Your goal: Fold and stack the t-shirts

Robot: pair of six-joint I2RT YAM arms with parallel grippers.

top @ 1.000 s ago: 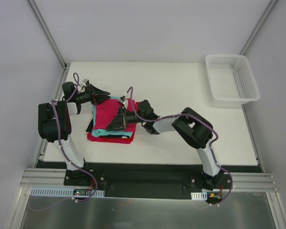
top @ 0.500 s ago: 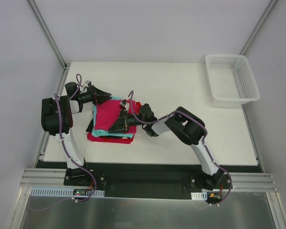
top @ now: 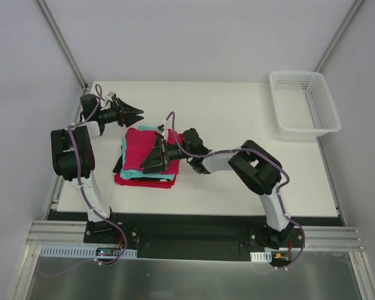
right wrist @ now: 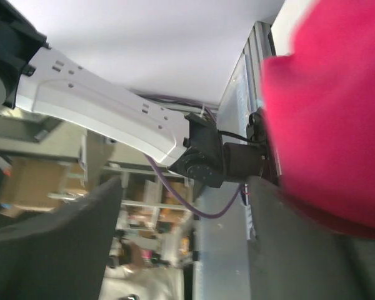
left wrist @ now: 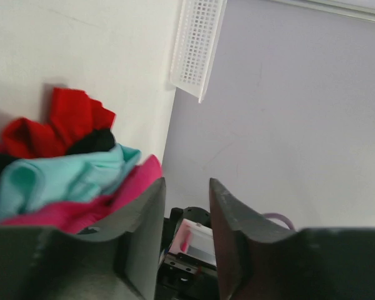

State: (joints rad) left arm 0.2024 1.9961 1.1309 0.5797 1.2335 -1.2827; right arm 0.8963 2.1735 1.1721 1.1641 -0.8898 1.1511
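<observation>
The t-shirts lie in a stack left of the table's middle: a magenta one (top: 139, 147) on top, then teal (top: 132, 170), red (top: 145, 182) at the bottom, and a dark one (top: 118, 165) showing at the left edge. My right gripper (top: 152, 159) rests low over the stack's right part. Its jaws are wide open with nothing between them, and the magenta cloth (right wrist: 337, 112) lies outside its right finger. My left gripper (top: 137, 115) hovers just behind the stack, apart from it, its jaws a narrow gap apart and empty (left wrist: 186, 181). The left wrist view shows the red (left wrist: 69, 122), teal (left wrist: 62, 175) and magenta (left wrist: 115, 199) layers at its left.
A white mesh basket (top: 304, 103) stands at the table's far right corner, also seen as the basket (left wrist: 197, 44) in the left wrist view. Metal frame posts run along the left and right table edges. The right arm stretches across the table's middle towards the stack.
My right gripper's jaws have spread wide over the stack, letting go of the magenta cloth. My left gripper has drawn back from the stack's far edge.
</observation>
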